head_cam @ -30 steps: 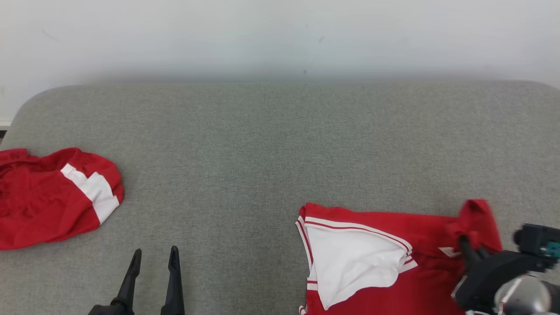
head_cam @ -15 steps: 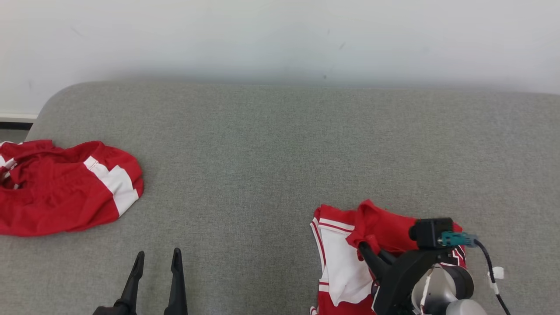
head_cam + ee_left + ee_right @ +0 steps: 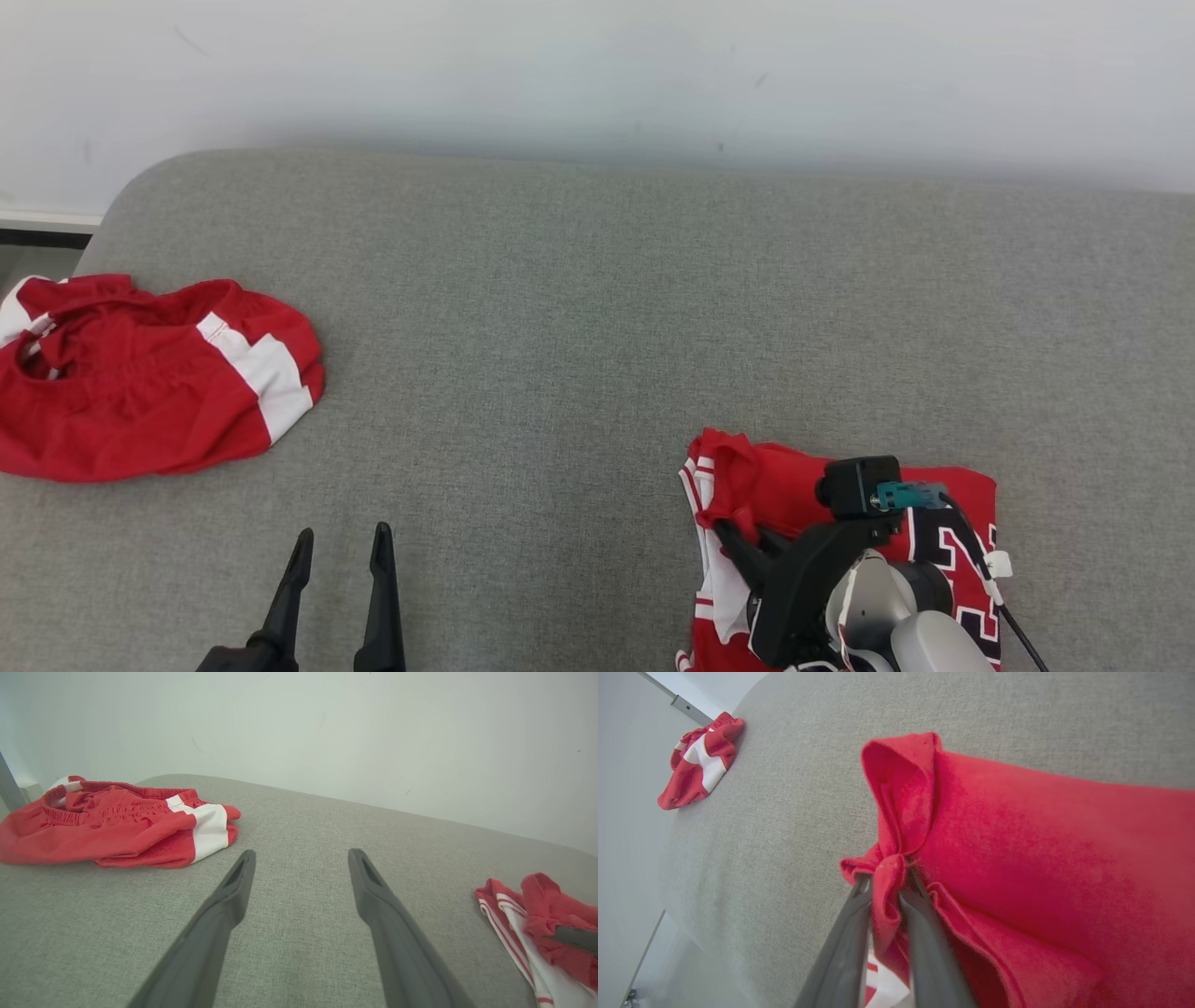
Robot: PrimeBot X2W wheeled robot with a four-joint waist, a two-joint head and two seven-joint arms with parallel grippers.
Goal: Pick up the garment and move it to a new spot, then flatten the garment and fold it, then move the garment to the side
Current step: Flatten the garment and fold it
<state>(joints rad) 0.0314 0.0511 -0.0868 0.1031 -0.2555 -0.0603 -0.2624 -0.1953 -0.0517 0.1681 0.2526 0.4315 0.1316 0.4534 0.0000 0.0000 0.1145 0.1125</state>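
The garment (image 3: pixel 794 481) is a red jersey with white trim and dark numbers, lying at the near right of the grey padded surface (image 3: pixel 597 317). My right gripper (image 3: pixel 738 539) is shut on a bunched red edge of it, near its left side. In the right wrist view the cloth fold (image 3: pixel 889 877) is pinched between the two fingers, and the rest of the garment (image 3: pixel 1041 858) spreads off to the right. My left gripper (image 3: pixel 338 551) stands open over bare surface at the near left, fingers (image 3: pixel 233 891) wide apart, with the garment (image 3: pixel 537 900) far to its right.
A second red and white piece, shorts (image 3: pixel 140 373), lies crumpled at the surface's left edge, also seen as shorts (image 3: pixel 117 821) and shorts (image 3: pixel 698 760). A pale wall (image 3: pixel 597 75) stands behind the surface. Bare grey surface lies between the two pieces.
My right gripper has carried the garment's right edge leftward, folding red cloth over the white inside. The head camera has shifted, so the whole picture slid. The left gripper stayed put.
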